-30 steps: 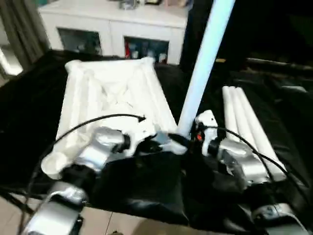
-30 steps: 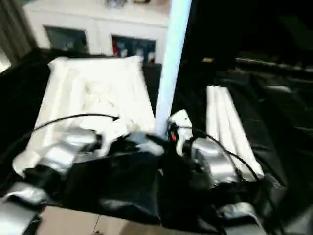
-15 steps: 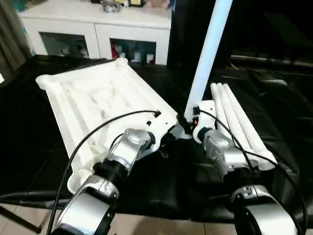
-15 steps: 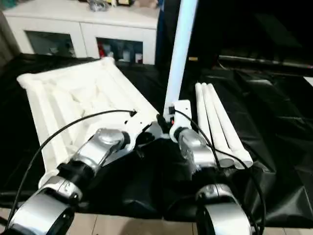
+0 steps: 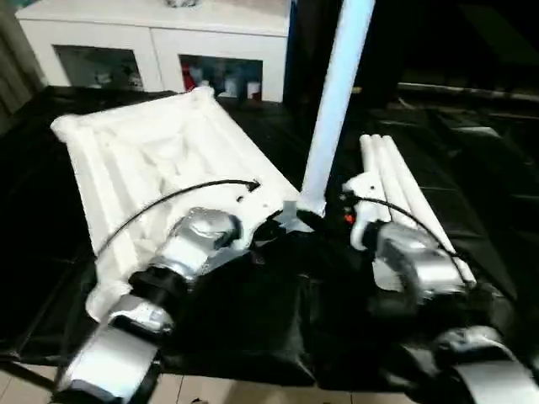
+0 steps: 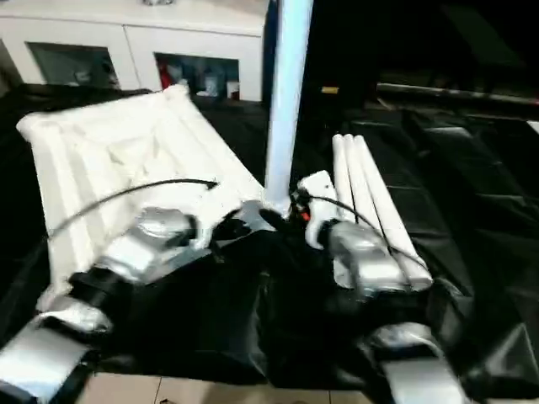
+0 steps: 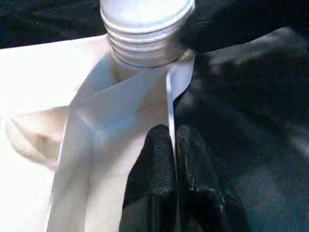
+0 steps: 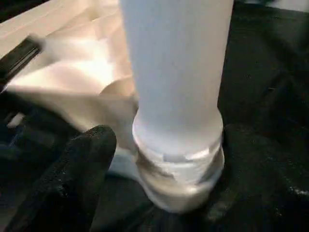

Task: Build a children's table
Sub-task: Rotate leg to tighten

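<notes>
The upright leg (image 5: pixel 335 101) ran off the top edge before you could see its end. Its foot at the table top (image 5: pixel 152 160) corner was hidden behind the wrists, so whether it sat fully home you couldn't tell. The three spare legs (image 6: pixel 370 202) vanished under the right forearm at their near ends. Behind the white cabinet (image 5: pixel 160 50) glass, the contents were blurred coloured shapes, too small for you to name.

Upright leg (image 5: pixel 333 101) blocks the gap between both arms, three legs (image 5: pixel 404 189) crowd the right, bare black cloth (image 5: pixel 253 320) nearest.
</notes>
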Motion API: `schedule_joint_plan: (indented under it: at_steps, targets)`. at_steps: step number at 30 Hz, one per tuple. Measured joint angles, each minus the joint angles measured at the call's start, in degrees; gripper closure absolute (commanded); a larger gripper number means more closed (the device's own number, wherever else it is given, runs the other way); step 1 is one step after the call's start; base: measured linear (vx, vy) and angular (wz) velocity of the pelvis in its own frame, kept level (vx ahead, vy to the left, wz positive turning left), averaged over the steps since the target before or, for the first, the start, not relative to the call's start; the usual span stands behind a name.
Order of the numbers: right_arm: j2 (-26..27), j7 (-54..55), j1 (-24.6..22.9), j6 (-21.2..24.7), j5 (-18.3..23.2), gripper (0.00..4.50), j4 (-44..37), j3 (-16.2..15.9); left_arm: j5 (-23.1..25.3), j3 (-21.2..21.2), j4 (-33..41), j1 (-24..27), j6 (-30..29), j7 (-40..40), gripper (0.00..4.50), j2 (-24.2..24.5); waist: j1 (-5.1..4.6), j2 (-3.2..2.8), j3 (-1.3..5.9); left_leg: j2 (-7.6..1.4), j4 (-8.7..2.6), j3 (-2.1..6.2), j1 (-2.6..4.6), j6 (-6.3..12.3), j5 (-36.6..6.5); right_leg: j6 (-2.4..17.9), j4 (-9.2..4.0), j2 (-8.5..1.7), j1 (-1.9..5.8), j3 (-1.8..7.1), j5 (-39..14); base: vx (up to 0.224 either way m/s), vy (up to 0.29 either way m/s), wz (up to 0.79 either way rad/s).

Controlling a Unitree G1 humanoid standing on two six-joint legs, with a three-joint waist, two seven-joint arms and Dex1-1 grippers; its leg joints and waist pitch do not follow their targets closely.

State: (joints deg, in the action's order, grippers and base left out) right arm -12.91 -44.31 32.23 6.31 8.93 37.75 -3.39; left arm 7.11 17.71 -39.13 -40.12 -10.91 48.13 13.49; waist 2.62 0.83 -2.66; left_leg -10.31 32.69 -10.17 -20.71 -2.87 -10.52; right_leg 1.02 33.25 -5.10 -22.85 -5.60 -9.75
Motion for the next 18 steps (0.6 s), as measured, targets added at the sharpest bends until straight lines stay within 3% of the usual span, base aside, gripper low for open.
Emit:
schedule_joint_plan:
  at_steps: [4,9,12,13,18]
  targets:
    - [-3.49,-6.62,-1.49,-0.31,-0.10,0.65,-3.55,-2.63,-1.65,0.15,3.49,2.12,2.18,7.76,4.50,4.35,0.04,-0.02,0.01,-0.02,0.00,-0.08,-0.42,0.27,0.06,0.17,0.07,0.02,-0.42,0.00,-0.11,0.000,0.000,0.00]
    - [-4.83,-12.53,-2.77,-0.24,-0.08,0.65,-6.18,-4.98,-2.98,0.94,5.31,3.56,3.45,14.96,4.50,6.95,1.42,-0.02,0.00,-0.05,0.19,-0.15,-0.38,0.27,0.06,0.22,0.24,-0.05,-0.38,0.02,-0.14,0.000,0.000,0.00]
    - [-4.45,-13.52,-2.83,-0.40,-0.13,0.65,-6.18,-5.68,-3.32,1.29,5.87,3.80,3.42,16.57,4.50,7.35,1.85,-0.02,0.00,-0.08,0.38,-0.25,-0.31,-0.08,-0.07,0.21,0.32,-0.10,-0.28,0.11,-0.10,0.000,0.000,0.00]
    - [-4.24,-13.51,-2.83,-0.42,-0.18,0.90,-6.13,-5.72,-3.43,1.38,5.89,3.85,3.43,16.67,4.50,7.35,1.94,-0.02,0.00,-0.09,0.43,-0.28,-0.29,-0.09,-0.06,0.20,0.34,-0.10,-0.23,0.15,-0.09,0.000,0.000,0.00]
    - [-3.93,-13.54,-2.82,-0.42,-0.16,1.14,-6.05,-5.74,-3.47,1.60,6.26,4.10,3.55,17.29,4.50,7.31,2.37,-0.01,0.00,-0.09,0.53,-0.37,-0.28,-0.10,-0.05,0.19,0.37,-0.16,-0.15,0.21,-0.08,0.000,0.000,0.00]
